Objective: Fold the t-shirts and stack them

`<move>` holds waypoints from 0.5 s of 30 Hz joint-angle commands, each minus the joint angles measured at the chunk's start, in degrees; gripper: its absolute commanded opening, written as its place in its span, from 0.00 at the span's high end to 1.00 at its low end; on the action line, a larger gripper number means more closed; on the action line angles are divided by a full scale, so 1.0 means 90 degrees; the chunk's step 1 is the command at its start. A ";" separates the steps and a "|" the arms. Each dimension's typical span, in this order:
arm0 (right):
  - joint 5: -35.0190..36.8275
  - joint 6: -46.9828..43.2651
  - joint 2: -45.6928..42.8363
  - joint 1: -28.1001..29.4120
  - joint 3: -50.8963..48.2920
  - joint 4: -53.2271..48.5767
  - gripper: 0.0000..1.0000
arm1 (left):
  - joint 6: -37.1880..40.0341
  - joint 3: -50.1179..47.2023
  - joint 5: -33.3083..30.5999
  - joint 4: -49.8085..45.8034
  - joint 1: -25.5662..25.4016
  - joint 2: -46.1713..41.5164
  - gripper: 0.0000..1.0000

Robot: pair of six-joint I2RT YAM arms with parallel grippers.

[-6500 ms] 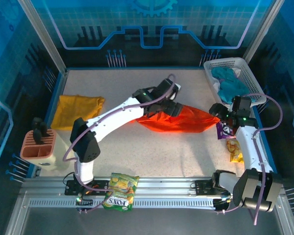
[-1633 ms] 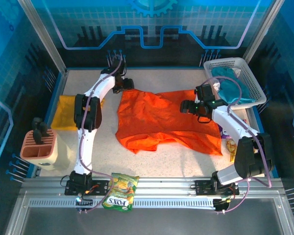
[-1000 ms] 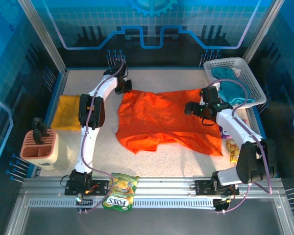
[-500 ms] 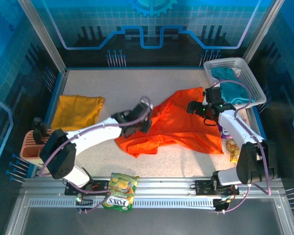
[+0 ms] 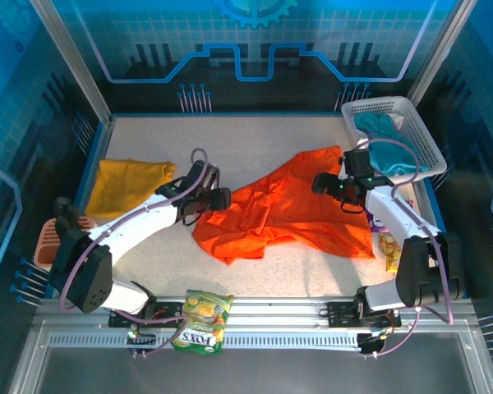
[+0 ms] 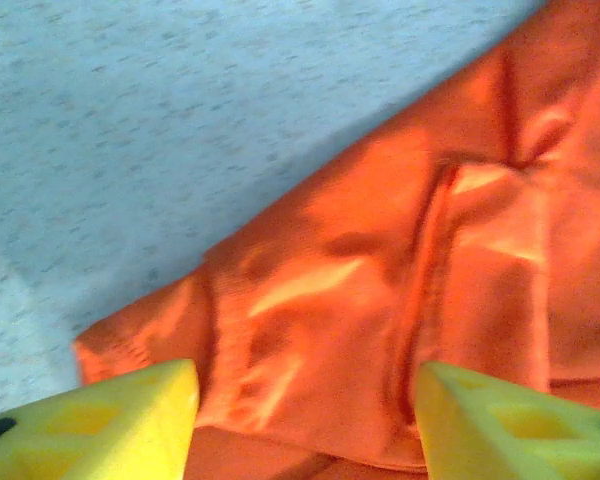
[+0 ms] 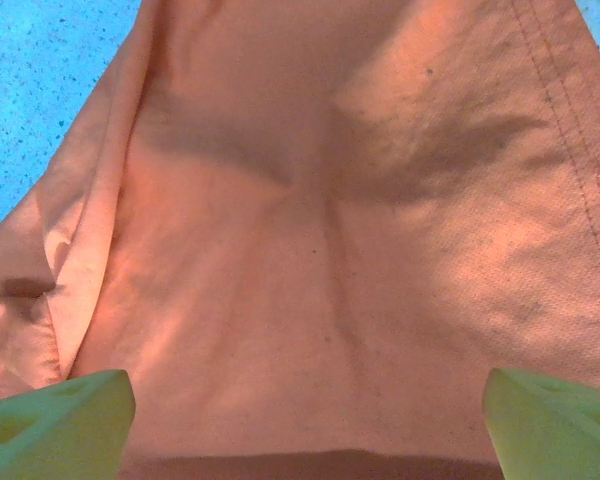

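Now, versus half a second back: left end effector has slid left off the fold to the left edge of the orange t-shirt. Its fingers are apart, nothing pinched. Shirt lies rumpled mid-desk, left side flipped over. Speckled beige desk, blue-lit enclosure walls, white basket at far right. Right end effector sits over the shirt's far-right corner, fingers wide apart. Mustard-yellow t-shirt lies at the left side, apart from both.

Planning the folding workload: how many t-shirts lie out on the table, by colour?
orange t-shirt: 1
mustard-yellow t-shirt: 1
Total: 2
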 commanded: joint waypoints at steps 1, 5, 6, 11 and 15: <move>-0.0129 0.0074 -0.0010 -0.0091 -0.0122 0.0135 0.10 | -0.0687 0.0103 0.1354 0.0299 -0.0058 0.0327 0.49; -0.0170 0.0083 0.0044 -0.0095 -0.0153 0.0179 0.10 | -0.1380 -0.0195 0.1959 0.0845 -0.0130 0.0743 0.54; -0.0187 0.0086 0.0057 -0.0096 -0.0158 0.0194 0.10 | -0.1480 -0.0258 0.1976 0.0897 -0.0157 0.0814 0.54; -0.0299 0.0098 0.0187 -0.0095 -0.0130 0.0243 0.10 | -0.1877 -0.0512 0.1954 0.1071 -0.0394 0.1063 0.53; -0.0363 0.0123 0.0251 -0.0097 -0.0092 0.0242 0.11 | -0.2042 -0.0549 0.1710 0.0933 -0.0630 0.1184 0.53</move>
